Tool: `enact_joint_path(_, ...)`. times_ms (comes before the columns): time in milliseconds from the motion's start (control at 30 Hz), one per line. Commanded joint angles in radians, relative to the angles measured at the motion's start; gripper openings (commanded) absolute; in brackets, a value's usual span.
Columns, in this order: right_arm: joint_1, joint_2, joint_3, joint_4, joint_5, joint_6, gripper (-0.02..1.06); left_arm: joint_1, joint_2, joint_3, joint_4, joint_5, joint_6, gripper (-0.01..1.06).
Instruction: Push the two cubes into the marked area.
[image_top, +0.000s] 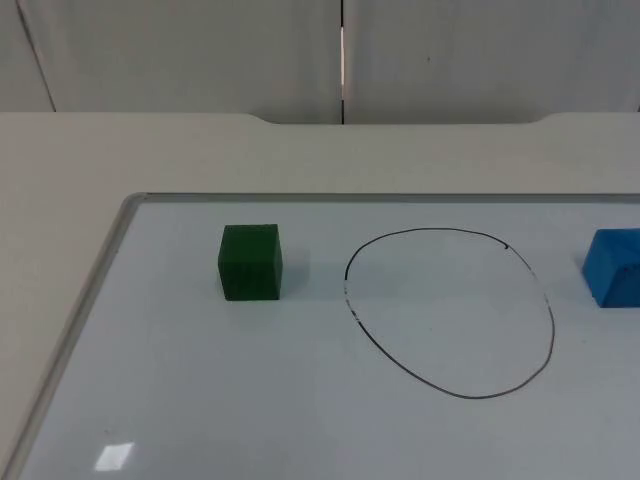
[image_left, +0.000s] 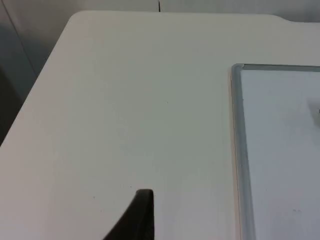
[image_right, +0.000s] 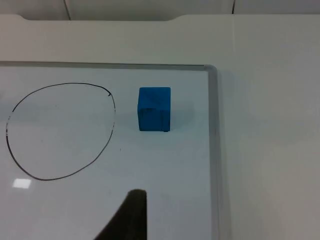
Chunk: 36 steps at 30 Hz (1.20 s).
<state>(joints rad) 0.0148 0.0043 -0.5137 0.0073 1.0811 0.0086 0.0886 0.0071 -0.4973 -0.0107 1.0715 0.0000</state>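
A green cube (image_top: 250, 262) stands on the whiteboard (image_top: 200, 400), a short way left of the hand-drawn black oval (image_top: 450, 310) that marks the area. A blue cube (image_top: 615, 267) stands right of the oval, cut by the picture's edge. In the right wrist view the blue cube (image_right: 154, 109) sits between the oval (image_right: 60, 130) and the board's right frame. My right gripper (image_right: 131, 212) hangs over the board, apart from the blue cube. My left gripper (image_left: 142, 212) hangs over bare table beside the whiteboard's (image_left: 280, 150) left frame, touching nothing.
The whiteboard's metal frame (image_top: 95, 290) rises slightly above the white table top (image_top: 60, 170). A grey partition wall (image_top: 200, 50) closes the far side. The oval's inside holds nothing.
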Motion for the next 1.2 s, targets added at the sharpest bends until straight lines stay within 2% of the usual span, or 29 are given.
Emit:
enact_joint_path(0, -0.007, -0.004, -0.001, 0.004, -0.002, 0.000, 1.05, 0.003, 0.013, -0.015, -0.006, 0.003, -0.006, 1.05)
enact_joint_path(633, -0.007, -0.004, -0.001, 0.004, -0.002, 0.000, 1.05, 0.003, 0.094, -0.047, -0.004, -0.039, -0.006, 1.05)
enact_joint_path(833, -0.007, -0.004, -0.001, 0.004, -0.002, 0.000, 1.05, 0.003, 0.180, -0.047, -0.011, -0.120, -0.006, 1.05)
enact_joint_path(1000, -0.005, -0.004, -0.001, 0.004, -0.002, 0.000, 1.05, 0.003, 0.275, -0.047, -0.076, -0.176, 0.000, 1.05)
enact_joint_path(1167, -0.005, -0.004, -0.001, 0.004, -0.002, 0.000, 1.05, 0.003, 0.393, -0.047, -0.093, -0.283, 0.000, 1.05)
